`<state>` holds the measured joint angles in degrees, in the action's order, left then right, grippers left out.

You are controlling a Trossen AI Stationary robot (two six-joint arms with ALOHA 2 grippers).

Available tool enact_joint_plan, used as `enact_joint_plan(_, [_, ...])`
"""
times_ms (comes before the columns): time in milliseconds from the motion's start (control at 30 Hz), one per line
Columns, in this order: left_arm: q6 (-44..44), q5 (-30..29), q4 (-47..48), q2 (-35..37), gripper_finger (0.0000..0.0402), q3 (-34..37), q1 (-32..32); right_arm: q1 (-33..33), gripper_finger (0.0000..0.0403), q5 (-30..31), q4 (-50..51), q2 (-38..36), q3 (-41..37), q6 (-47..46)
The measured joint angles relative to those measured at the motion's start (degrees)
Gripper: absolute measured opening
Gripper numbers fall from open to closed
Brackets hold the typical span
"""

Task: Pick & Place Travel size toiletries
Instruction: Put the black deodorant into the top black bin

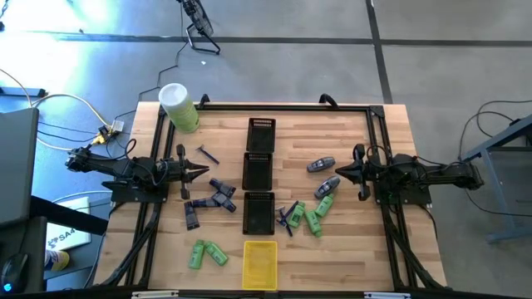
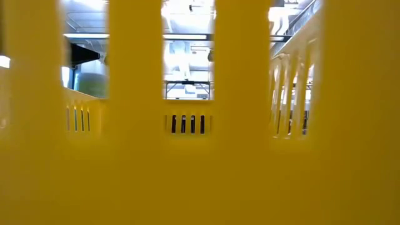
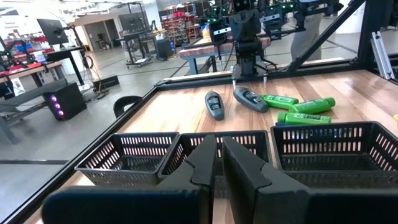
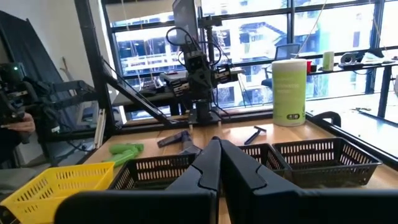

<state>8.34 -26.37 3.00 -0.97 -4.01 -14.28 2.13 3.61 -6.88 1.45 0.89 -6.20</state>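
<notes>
High view showed both arms parked, left gripper [image 1: 202, 173] and right gripper [image 1: 337, 172] closed on nothing; toiletries [image 1: 318, 218] lay scattered on the desk [image 1: 332, 257]. I judged opening wide before descending wisest.

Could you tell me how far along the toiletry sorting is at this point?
Nothing looks sorted yet: the three black trays and the yellow tray show no items inside. Nothing is in hand; the left gripper and right gripper are both shut and empty. Left to do: green bottles, purple-grey tubes and grey-blue pieces all lie on the table.
</notes>
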Motion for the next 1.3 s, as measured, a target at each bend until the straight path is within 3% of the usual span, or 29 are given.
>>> enact_joint_plan(633, [-0.09, -0.03, -0.02, 0.00, 0.0024, -0.13, 0.00, -0.02, 0.0002, 8.99, 1.03, 7.29, 1.02, -3.76])
enact_joint_plan(1300, [-0.09, -0.07, 0.08, 0.00, 0.0024, -0.15, 0.01, -0.02, 0.0002, 14.84, 20.08, 27.93, 21.05, -8.52])
